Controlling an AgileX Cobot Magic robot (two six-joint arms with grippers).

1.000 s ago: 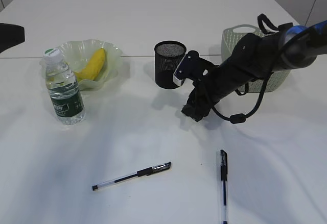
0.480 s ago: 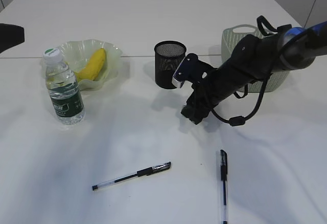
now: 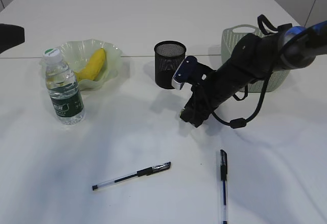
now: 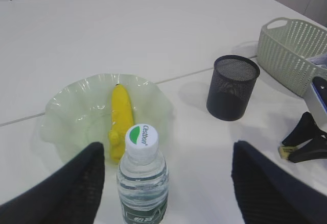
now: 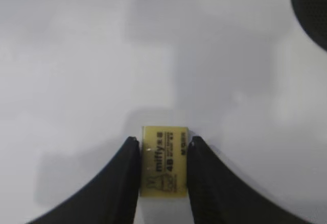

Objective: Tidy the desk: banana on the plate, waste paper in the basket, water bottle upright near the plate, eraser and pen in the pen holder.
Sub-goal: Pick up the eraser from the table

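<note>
Right wrist view: black right gripper (image 5: pixel 163 155) clamped by both fingers on the small yellow rectangular eraser (image 5: pixel 164 160) just above the plain white desk (image 5: pixel 76 55), near the black mesh cylindrical pen holder (image 3: pixel 169 64); left gripper (image 4: pixel 168 180) spread wide high above the desk, away from the upright clear water bottle (image 4: pixel 141 183).

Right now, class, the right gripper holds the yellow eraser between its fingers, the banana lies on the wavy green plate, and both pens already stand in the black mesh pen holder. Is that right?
Not quite. The exterior view shows both pens lying on the desk: one pen left of the other pen, neither in the pen holder. The rest holds: the right gripper grips the eraser, and the banana lies on the plate.
</note>
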